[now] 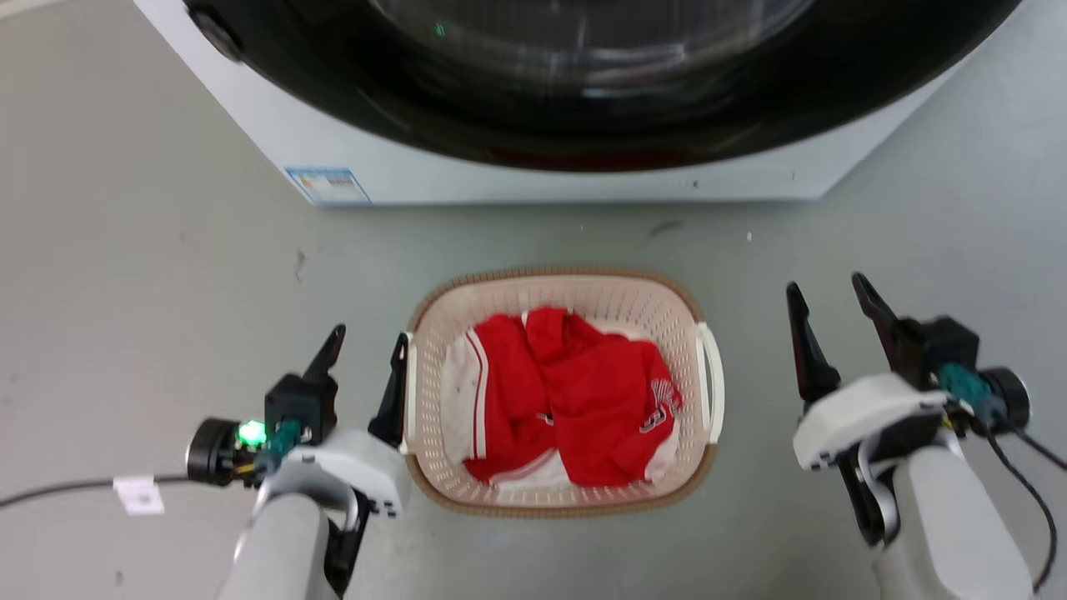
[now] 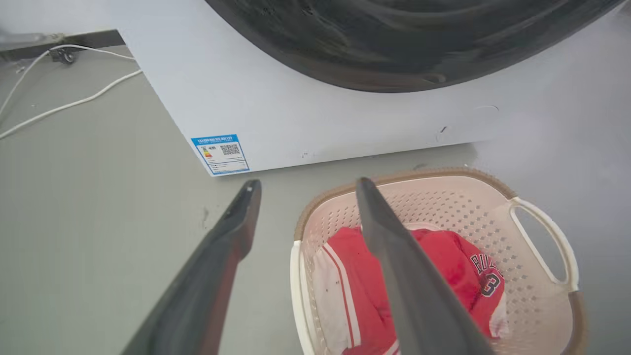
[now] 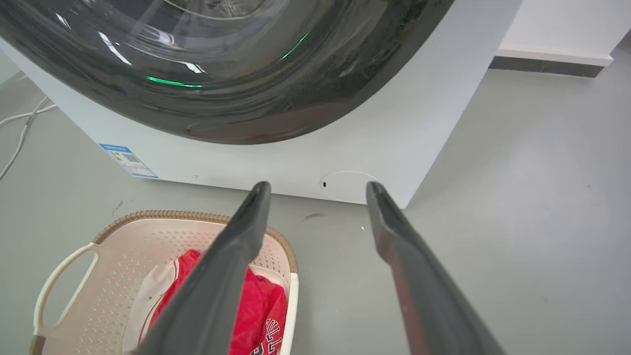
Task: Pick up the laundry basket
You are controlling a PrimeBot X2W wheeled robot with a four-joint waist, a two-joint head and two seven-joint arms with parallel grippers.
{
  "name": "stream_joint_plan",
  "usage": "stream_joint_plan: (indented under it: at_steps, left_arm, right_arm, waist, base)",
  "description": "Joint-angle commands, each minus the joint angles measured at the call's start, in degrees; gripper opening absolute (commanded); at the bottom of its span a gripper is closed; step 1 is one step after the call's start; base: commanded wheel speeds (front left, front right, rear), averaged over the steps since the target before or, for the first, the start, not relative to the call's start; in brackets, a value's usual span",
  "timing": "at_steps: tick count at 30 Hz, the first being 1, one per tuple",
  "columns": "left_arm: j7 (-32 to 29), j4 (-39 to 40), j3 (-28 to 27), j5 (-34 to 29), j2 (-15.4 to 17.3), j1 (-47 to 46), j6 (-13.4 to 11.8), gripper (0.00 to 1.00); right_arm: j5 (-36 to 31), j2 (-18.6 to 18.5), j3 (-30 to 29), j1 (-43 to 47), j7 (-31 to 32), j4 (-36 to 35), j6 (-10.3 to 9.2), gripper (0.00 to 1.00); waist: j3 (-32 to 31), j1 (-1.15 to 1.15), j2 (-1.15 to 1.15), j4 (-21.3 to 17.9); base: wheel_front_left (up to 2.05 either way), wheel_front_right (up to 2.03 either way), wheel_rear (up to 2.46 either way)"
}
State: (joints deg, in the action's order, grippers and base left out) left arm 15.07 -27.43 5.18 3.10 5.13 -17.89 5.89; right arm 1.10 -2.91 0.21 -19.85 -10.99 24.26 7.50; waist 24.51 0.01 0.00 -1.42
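The laundry basket, cream with perforated walls and a brown woven-look rim, stands on the grey floor in front of the washing machine. Red and white clothes lie inside it. My left gripper is open at the basket's left side, its inner finger close beside the white left handle. In the left wrist view the left gripper has one finger over the floor and one over the basket. My right gripper is open, a gap away from the right handle. The right wrist view shows the right gripper with the basket at its lower left.
A white washing machine with a large dark round door stands just behind the basket. White cables run over the floor to the machine's left. A wall with a dark baseboard lies beyond the machine's right side.
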Motion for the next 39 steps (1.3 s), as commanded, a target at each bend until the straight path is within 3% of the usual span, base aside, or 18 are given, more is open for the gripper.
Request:
stream_joint_plan:
  at_steps: [1, 10, 20, 39]
  left_arm:
    - [0.15, -1.17, -0.10, -0.09, 0.38, -1.31, 0.07, 1.00]
    - [0.15, -16.09, 0.56, -0.42, 2.40, -11.54, 0.64, 1.00]
    - [0.15, -27.15, 3.39, -1.29, 3.16, -20.70, 1.15, 1.00]
    - [0.15, -39.51, 8.76, -2.11, 2.96, -31.40, 1.45, 1.00]
  right_arm:
    - [0.01, 0.05, 0.13, -1.55, 0.20, 0.92, -0.02, 1.00]
    - [1.05, 0.04, 0.59, -11.91, 3.44, 15.18, -0.02, 1.00]
    - [3.85, 0.04, 4.21, -20.04, 4.38, 28.21, -0.02, 1.00]
    - [6.84, 0.03, 9.13, -30.65, 8.90, 43.12, -0.02, 1.00]
  waist:
    - [4.05, -0.01, 0.00, -0.62]
    - [11.02, -0.01, 0.00, -1.25]
    - [16.91, -0.01, 0.00, 0.02]
    - [23.36, -0.01, 0.00, 1.78]
  base:
    - [0.00, 0.00, 0.00]
    - [0.00, 0.00, 0.00]
    - [0.00, 0.00, 0.00]
    - [0.00, 0.00, 0.00]
